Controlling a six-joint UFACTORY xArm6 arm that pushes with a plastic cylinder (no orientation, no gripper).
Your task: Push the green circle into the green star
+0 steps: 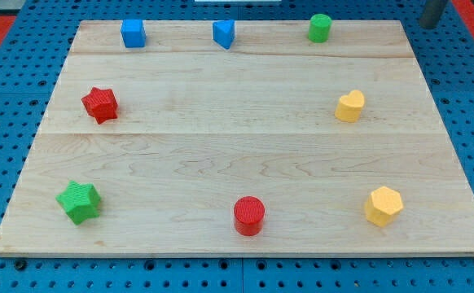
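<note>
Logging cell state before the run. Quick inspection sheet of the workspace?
Surface: pale wooden board, flat, lying on a blue perforated base.
Job's things: green circle at the view's top, right of centre; green star near the view's bottom-left corner. They sit far apart, on opposite sides of the board.
Clutter: blue cube, blue triangle, red star, yellow heart, red circle, yellow hexagon. None touch.
Tip: my tip is off the board at the view's top right, right of the green circle, touching no block.
Cables: nothing seen.
Surroundings: red patches in the view's top corners.
</note>
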